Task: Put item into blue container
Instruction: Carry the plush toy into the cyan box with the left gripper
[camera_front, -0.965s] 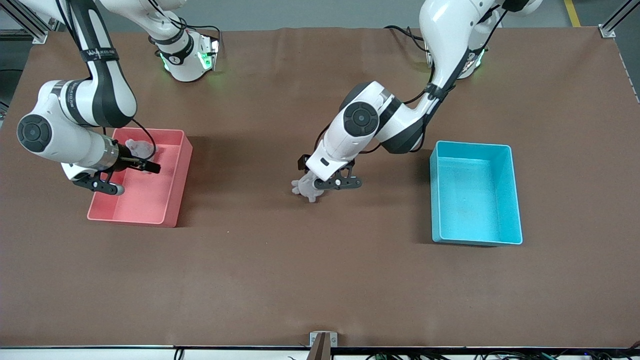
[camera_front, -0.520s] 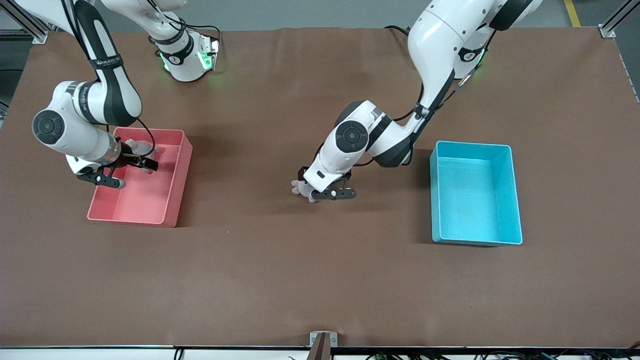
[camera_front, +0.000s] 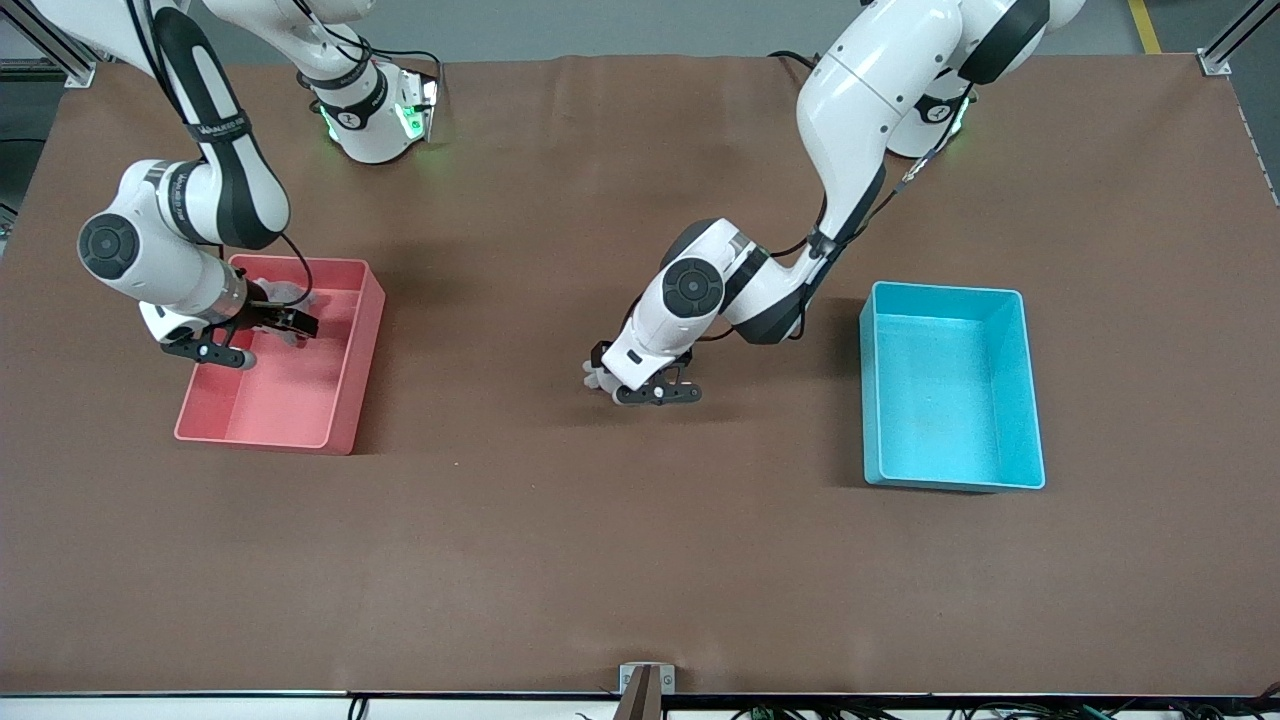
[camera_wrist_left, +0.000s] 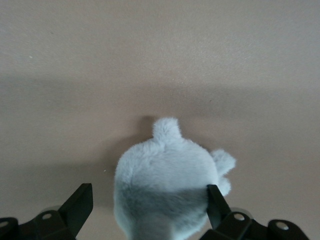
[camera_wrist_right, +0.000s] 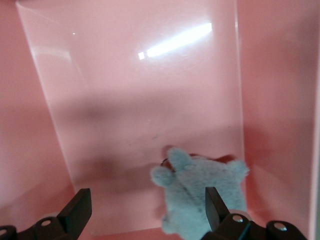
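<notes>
A grey plush toy (camera_wrist_left: 167, 187) lies on the brown bench (camera_front: 640, 560) near its middle, between the spread fingers (camera_wrist_left: 216, 202) of the left hand (camera_front: 655, 392), which is low around it without clamping. The blue container (camera_front: 952, 385) sits well apart toward the left arm's end, with bare bench between them. At the right arm's end, the right hand (camera_front: 250, 335), fingers apart, is inside the pink bin (camera_front: 345, 400) over a second grey plush toy (camera_wrist_right: 202, 197) lying against its wall.

Cyan-blue container (camera_front: 1032, 400), pink bin (camera_front: 365, 340)
</notes>
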